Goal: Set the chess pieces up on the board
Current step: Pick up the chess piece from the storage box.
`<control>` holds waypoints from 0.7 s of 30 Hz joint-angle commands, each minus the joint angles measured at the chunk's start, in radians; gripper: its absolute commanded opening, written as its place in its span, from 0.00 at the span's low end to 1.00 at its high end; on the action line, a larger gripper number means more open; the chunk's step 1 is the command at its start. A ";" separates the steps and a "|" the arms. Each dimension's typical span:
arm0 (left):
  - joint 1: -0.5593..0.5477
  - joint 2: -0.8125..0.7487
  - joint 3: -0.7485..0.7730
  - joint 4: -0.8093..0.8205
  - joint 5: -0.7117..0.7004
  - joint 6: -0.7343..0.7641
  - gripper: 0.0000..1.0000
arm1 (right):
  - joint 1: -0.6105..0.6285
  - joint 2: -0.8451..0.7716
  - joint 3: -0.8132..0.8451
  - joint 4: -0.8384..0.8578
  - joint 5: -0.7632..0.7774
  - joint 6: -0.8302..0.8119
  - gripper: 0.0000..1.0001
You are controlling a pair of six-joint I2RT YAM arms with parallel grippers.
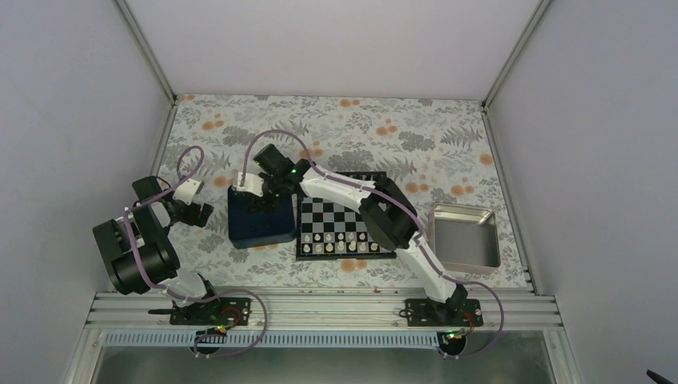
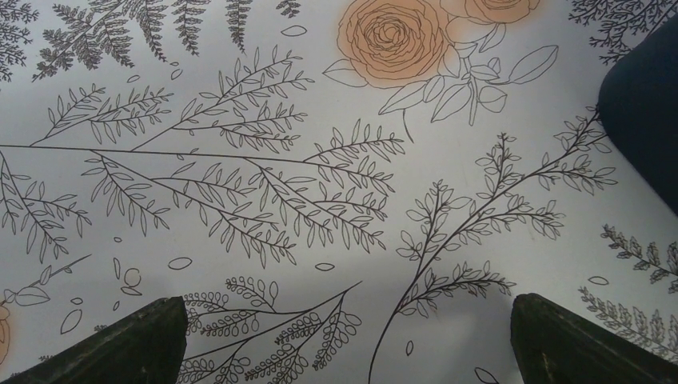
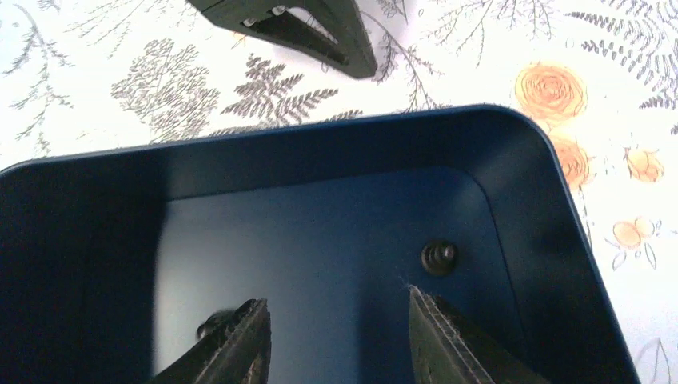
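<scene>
The board point(image 1: 345, 226) lies mid-table with tiny white pieces on its near rows. The dark blue tray point(image 1: 260, 220) sits left of it. In the right wrist view a small black chess piece point(image 3: 439, 257) lies on the tray floor point(image 3: 320, 240), and another dark piece point(image 3: 209, 326) shows partly behind the left finger. My right gripper point(image 3: 337, 320) is open, well above the tray floor, with nothing between its fingers. My left gripper point(image 2: 344, 340) is open and empty over the floral cloth, left of the tray point(image 2: 648, 112).
A silver metal tray point(image 1: 465, 236) stands right of the board. The right arm point(image 1: 376, 212) reaches across the board's far side. The left gripper's fingers point(image 3: 320, 32) show beyond the tray's left rim. Walls enclose the table on three sides.
</scene>
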 commanded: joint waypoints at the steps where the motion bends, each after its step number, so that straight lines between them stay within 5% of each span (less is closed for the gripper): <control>1: 0.000 -0.013 -0.008 0.002 0.033 0.017 1.00 | 0.017 0.070 0.080 0.073 0.032 0.029 0.46; 21: -0.001 0.006 -0.008 0.004 0.043 0.022 1.00 | 0.025 0.189 0.111 0.233 0.172 0.016 0.54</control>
